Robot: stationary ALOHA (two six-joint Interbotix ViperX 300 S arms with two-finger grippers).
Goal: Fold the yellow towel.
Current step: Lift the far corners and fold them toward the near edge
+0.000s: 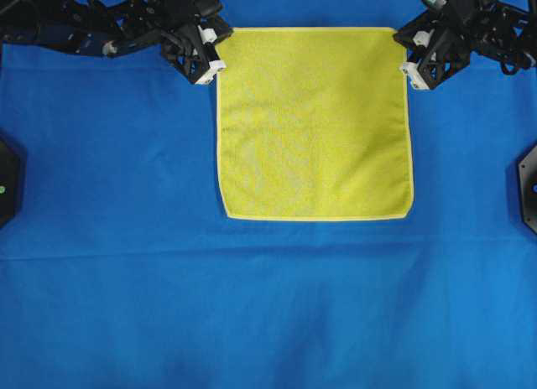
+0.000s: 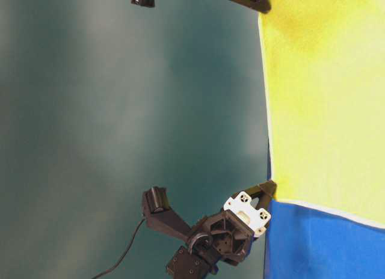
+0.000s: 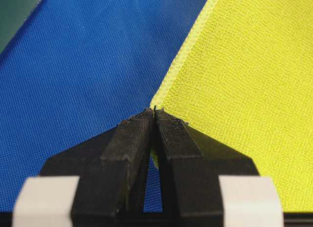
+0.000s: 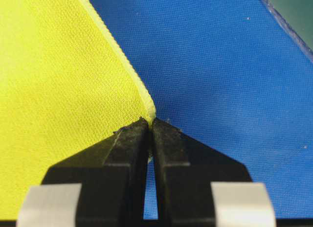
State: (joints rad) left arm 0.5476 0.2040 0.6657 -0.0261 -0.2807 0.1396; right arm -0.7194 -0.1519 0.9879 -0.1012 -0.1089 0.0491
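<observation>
The yellow towel (image 1: 315,125) lies spread out as a square on the blue cloth (image 1: 252,313), with its far edge held up. My left gripper (image 1: 220,47) is at its far left corner, shut on that corner. In the left wrist view the black fingertips (image 3: 154,112) meet on the hem of the towel (image 3: 244,90), and a bit of yellow shows between the jaws. My right gripper (image 1: 401,47) is at the far right corner, likewise shut on the towel. In the right wrist view its tips (image 4: 149,122) pinch the pale hem of the towel (image 4: 58,90).
The blue cloth covers the whole table under the towel. Black arm bases stand at the left edge (image 1: 5,184) and the right edge (image 1: 529,188). Both arms reach in from the far corners.
</observation>
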